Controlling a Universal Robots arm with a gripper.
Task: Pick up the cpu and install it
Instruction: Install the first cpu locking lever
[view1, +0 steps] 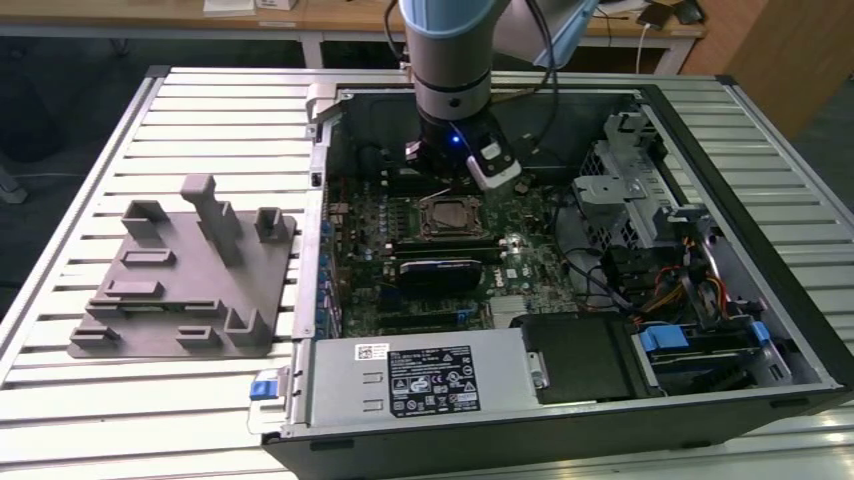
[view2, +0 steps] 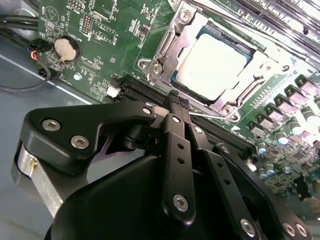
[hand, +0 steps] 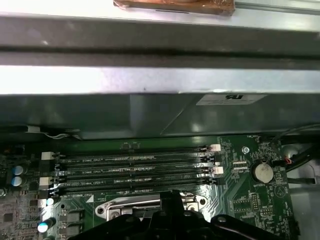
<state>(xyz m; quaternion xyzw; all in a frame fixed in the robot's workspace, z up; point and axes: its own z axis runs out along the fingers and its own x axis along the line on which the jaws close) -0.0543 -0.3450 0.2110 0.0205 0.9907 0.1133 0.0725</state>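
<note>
Second wrist view: the claw (view2: 176, 102), clenched and empty, hangs just beside the socketed cpu (view2: 215, 67).

The arm (view1: 451, 60) points straight down, end effector (view2: 176, 102) fingers pressed together.

Slatted metal table (view1: 80, 400), wooden desk (view1: 334, 15) behind, dark floor (view1: 67, 100)

The pincer (view2: 178, 102) hangs closed inside the open case (view1: 694, 395), just off the socket (view2: 212, 62) — bare room above the cpu (view2: 215, 62). RAM slots (hand: 135, 167), the drive cage (view1: 634, 185) and cables (view1: 667, 295) crowd the sides.
</note>
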